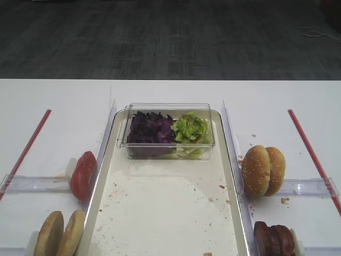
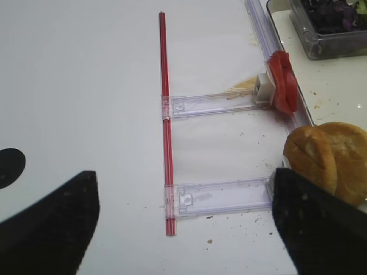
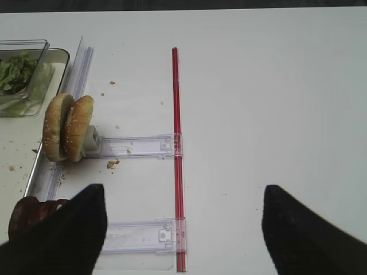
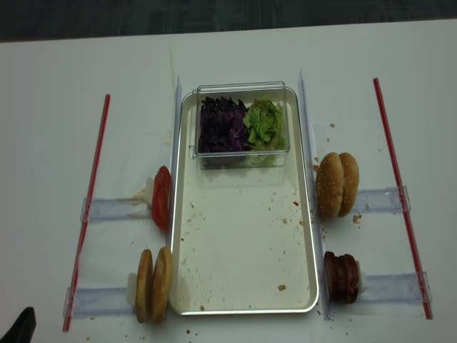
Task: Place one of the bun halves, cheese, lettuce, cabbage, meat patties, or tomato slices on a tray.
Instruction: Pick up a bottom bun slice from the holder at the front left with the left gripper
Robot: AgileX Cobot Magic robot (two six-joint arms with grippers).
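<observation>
Just right of the left pincer (image 2: 183,223), jaws spread wide and holding nothing: two plain bun halves (image 2: 327,163) on edge, touching, beside the tray (image 2: 287,100).
Probably light, soft, easily dented; best pinched gently across the flat faces. Ahead and right, tomato slices (image 2: 282,81); beyond, clear box (image 1: 169,131) on the tray with cabbage (image 1: 150,128) and lettuce (image 1: 190,128). Right pincer (image 3: 183,223) likewise agape, empty.

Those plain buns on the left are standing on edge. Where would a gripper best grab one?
Probably from above, pinching the upper rim of the bun halves half nearest the tray, one finger on each flat side. They stand upright side by side, so only the top edge is free.
</observation>
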